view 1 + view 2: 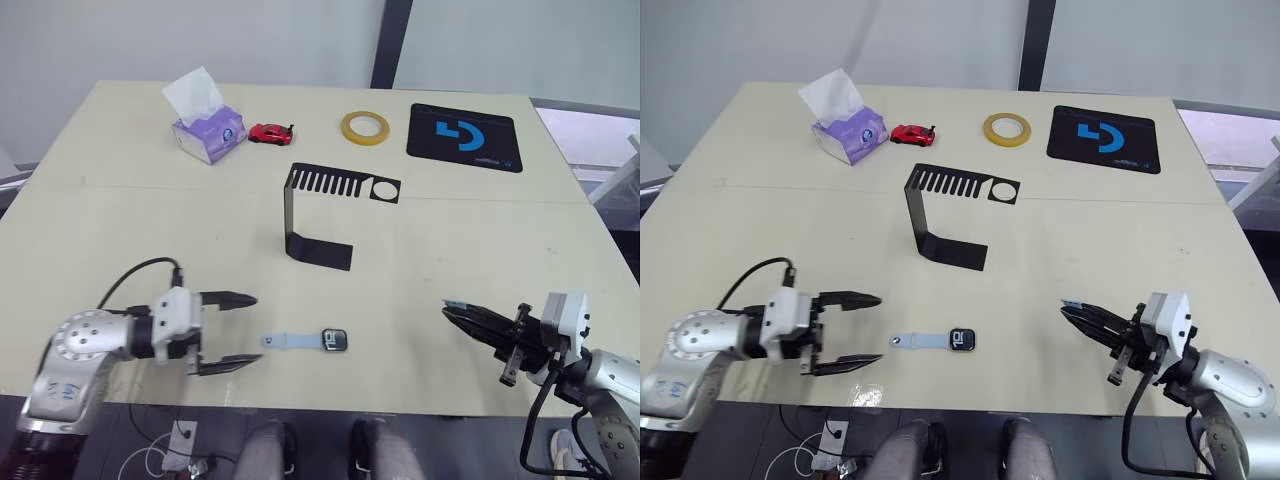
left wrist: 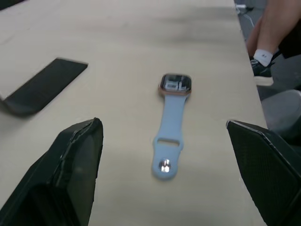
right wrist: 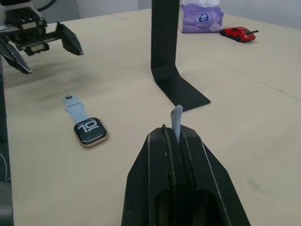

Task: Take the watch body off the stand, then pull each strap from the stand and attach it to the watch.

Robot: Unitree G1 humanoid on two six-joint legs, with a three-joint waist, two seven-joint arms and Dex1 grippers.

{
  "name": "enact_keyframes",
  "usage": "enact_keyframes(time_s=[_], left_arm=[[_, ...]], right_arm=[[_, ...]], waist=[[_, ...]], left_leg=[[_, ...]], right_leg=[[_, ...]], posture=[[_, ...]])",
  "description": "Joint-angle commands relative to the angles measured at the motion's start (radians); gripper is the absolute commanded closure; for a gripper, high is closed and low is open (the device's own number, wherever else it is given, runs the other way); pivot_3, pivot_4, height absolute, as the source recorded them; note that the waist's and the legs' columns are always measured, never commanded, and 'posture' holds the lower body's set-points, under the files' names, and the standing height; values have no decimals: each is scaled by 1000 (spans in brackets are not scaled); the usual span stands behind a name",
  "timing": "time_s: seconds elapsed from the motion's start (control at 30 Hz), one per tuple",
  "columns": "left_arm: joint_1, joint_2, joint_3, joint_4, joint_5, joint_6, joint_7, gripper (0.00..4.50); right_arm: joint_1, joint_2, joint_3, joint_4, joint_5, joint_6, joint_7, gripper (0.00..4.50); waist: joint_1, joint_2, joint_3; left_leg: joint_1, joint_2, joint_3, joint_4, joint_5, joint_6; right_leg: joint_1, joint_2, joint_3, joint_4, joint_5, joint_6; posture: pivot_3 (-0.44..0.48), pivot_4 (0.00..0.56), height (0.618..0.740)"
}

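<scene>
The watch body (image 1: 335, 340) lies flat near the table's front edge, with one pale blue strap (image 1: 290, 341) attached and pointing toward my left gripper (image 1: 255, 330). That gripper is open, level with the strap's free end and a short way to its left. In the left wrist view the watch body (image 2: 175, 84) and strap (image 2: 168, 136) lie between and beyond the fingers. My right gripper (image 1: 460, 312) is shut on the second strap (image 3: 177, 120), whose tip pokes out past the fingertips. It hovers right of the watch. The black stand (image 1: 300, 215) stands mid-table with nothing on it.
Along the far edge are a tissue box (image 1: 208, 130), a red toy car (image 1: 270, 132), a tape roll (image 1: 365, 127) and a black mouse pad (image 1: 464, 138). A person's legs (image 1: 270, 445) show just past the table's front edge.
</scene>
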Motion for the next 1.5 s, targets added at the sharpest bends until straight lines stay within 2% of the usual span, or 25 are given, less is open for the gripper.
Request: enact_keyframes(time_s=[0.03, 0.17, 0.33, 0.5, 0.9, 1.5], left_arm=[[-61, -38, -111, -55, 87, 97, 102, 43], [-129, -125, -224, -48, 119, 198, 168, 43], [-165, -163, -316, 23, 207, 173, 190, 43], [-194, -177, -350, 112, 265, 104, 191, 43], [-198, -233, -392, 158, 288, 58, 175, 43], [-179, -218, -376, 201, 301, 95, 191, 43]], right_arm=[[-8, -14, -5, -56, 5, -8, 1, 4500], [-18, -21, 14, -86, 8, 7, -3, 4500], [-25, -21, 42, -117, 2, 16, -10, 4500], [-41, -20, 59, -132, 5, 33, -25, 4500], [-44, -15, 88, -151, -2, 47, -53, 4500], [-43, -16, 90, -149, -6, 50, -61, 4500]], waist=[[1, 0, 0], [7, 0, 0], [8, 0, 0], [17, 0, 0], [20, 0, 0], [19, 0, 0]], left_leg=[[0, 0, 0, 0, 0, 0], [0, 0, 0, 0, 0, 0], [0, 1, 0, 1, 0, 0], [0, 1, 0, 2, 0, 0], [0, 0, 0, 5, 0, 2], [0, 1, 0, 6, 0, 2]], right_leg=[[0, 0, 0, 0, 0, 0], [0, 1, 0, 0, 0, 0], [0, 2, 0, 1, 0, 0], [0, 1, 0, 1, 0, 0], [1, 0, 0, 3, 0, 0], [1, 0, 0, 4, 0, 0]], posture=[[0, 150, 740], [0, 150, 740], [0, 150, 740], [0, 150, 740], [0, 150, 740], [0, 150, 740]])
